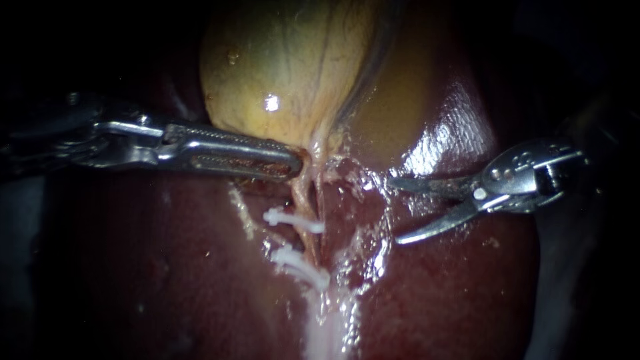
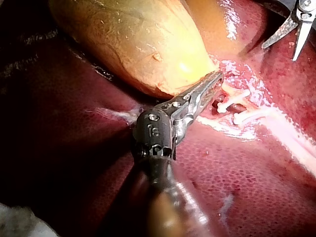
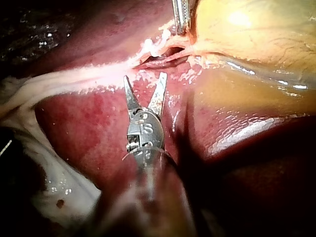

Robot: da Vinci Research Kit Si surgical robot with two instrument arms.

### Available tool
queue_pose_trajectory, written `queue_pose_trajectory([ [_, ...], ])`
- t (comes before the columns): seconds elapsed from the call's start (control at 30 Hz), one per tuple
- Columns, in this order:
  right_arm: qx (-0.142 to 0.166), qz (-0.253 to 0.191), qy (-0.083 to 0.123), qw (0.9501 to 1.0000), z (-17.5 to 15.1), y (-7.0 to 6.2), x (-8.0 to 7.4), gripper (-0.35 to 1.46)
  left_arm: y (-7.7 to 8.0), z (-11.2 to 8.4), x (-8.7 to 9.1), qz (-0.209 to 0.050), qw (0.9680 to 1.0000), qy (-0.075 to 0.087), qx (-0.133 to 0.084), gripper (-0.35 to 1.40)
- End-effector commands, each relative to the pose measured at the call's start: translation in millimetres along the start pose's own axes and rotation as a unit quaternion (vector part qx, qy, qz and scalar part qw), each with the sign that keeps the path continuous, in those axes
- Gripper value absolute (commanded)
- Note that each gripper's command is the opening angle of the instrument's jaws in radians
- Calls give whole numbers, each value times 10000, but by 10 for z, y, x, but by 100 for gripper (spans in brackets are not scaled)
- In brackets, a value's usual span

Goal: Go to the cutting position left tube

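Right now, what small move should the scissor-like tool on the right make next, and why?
Probably ease the right instrument toward the tube, aiming its open blades at the stretch between the two clips. The blades hang over the liver, clear of the tube, while the left instrument grips the gallbladder at its neck.

Your left instrument (image 1: 294,164) and right instrument (image 1: 397,209): bright bare metal, left one ridged. Liver (image 1: 133,267): wet, glossy. Gallbladder (image 1: 287,67): smooth, slick. Clips (image 1: 293,220): matt white, plastic-looking.
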Motion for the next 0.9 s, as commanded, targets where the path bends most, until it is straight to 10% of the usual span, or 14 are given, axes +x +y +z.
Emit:
queue_pose_trajectory([
  [0.03, -3, 2, 0, 10000, 0, 0, 0, 144, 0, -1, 1, -1, 10000, -1, -7, -35],
  [0.5, 81, -26, 15, 10000, 2, 0, 2, 144, 27, -57, 19, -104, 9999, 68, -3, -35],
  [0.9, 241, 100, 43, 9997, 22, -9, 0, 142, 33, -63, 22, -34, 9999, 103, 2, -35],
])
